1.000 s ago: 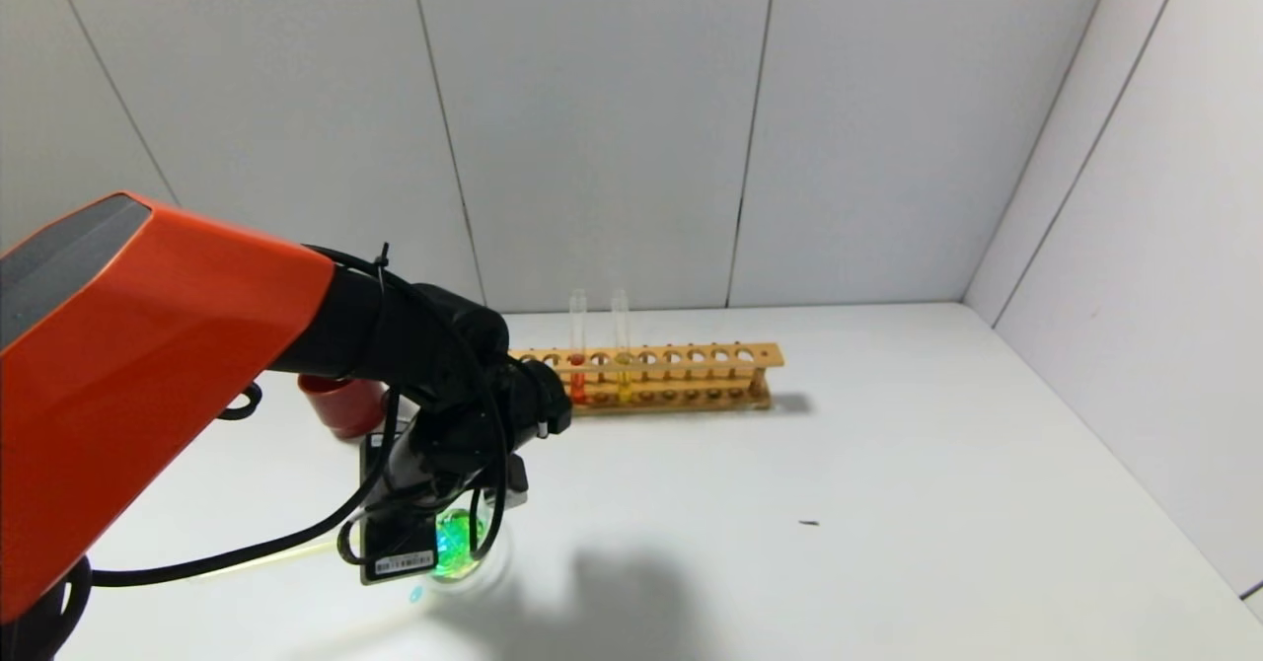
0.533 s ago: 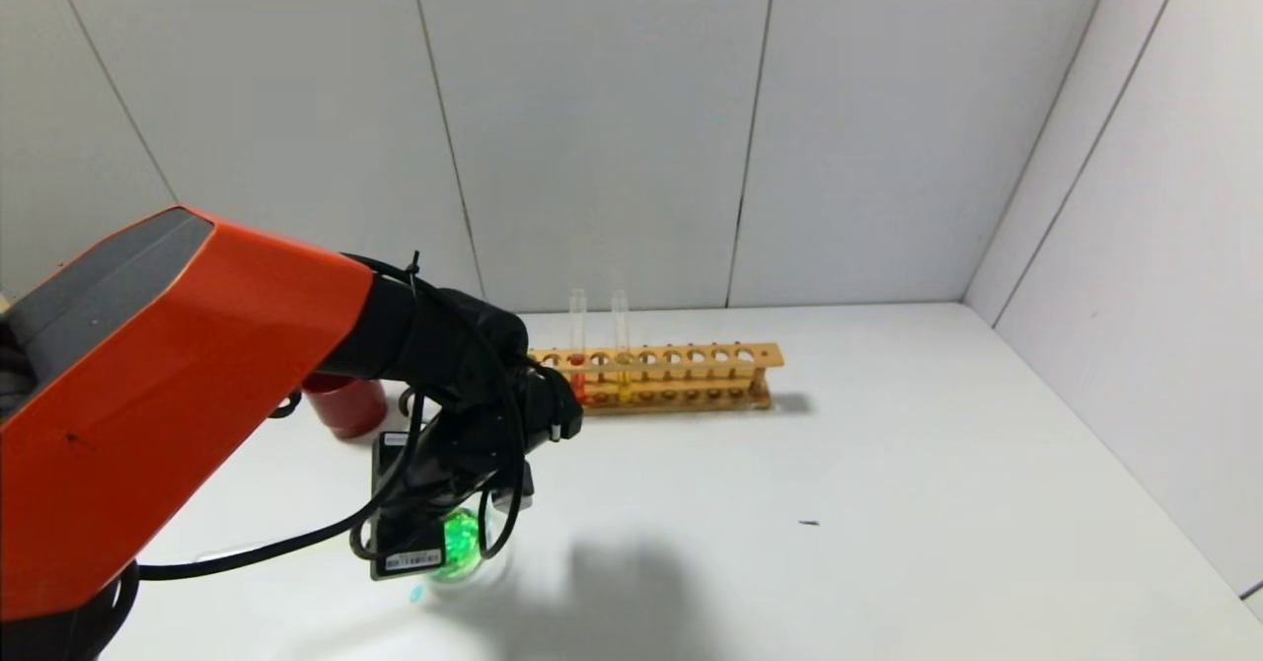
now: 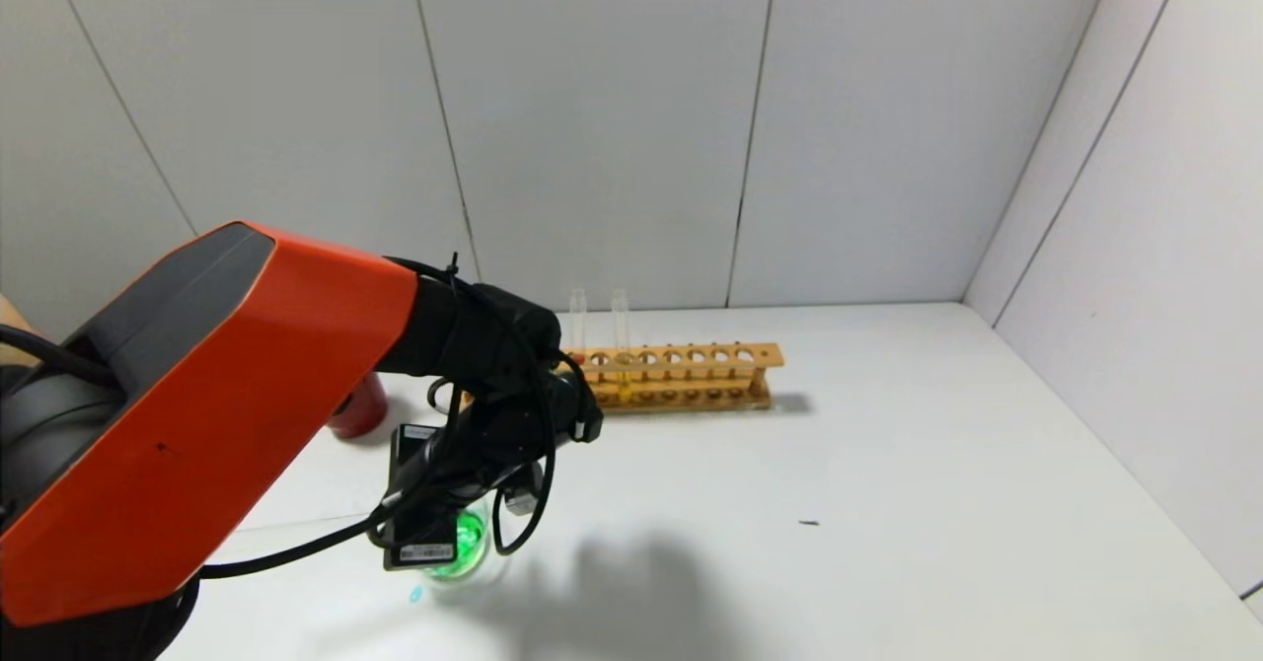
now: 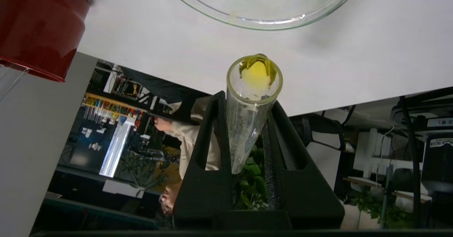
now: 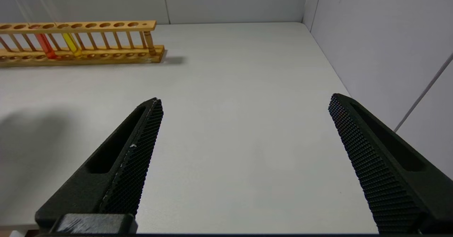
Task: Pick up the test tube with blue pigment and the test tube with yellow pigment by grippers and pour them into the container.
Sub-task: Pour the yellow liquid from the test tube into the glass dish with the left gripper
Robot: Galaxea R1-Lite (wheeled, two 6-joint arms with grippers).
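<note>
My left gripper hangs over the container, a clear glass bowl that holds green liquid. In the left wrist view this gripper is shut on a clear test tube with yellow pigment. The tube looks nearly drained, with yellow at its mouth, and its mouth lies just off the bowl's rim. My right gripper is open and empty above bare table. A second yellow tube stands in the rack. The test tube with blue pigment is not in view.
A wooden rack stands at the back, also in the right wrist view, with a red-orange tube and a yellow one. A dark red cup sits behind my left arm. A blue drop lies by the bowl.
My left arm has shifted to the right and its wrist has turned, still over the bowl with the tube in its grip. It now covers part of the rack's left end.
</note>
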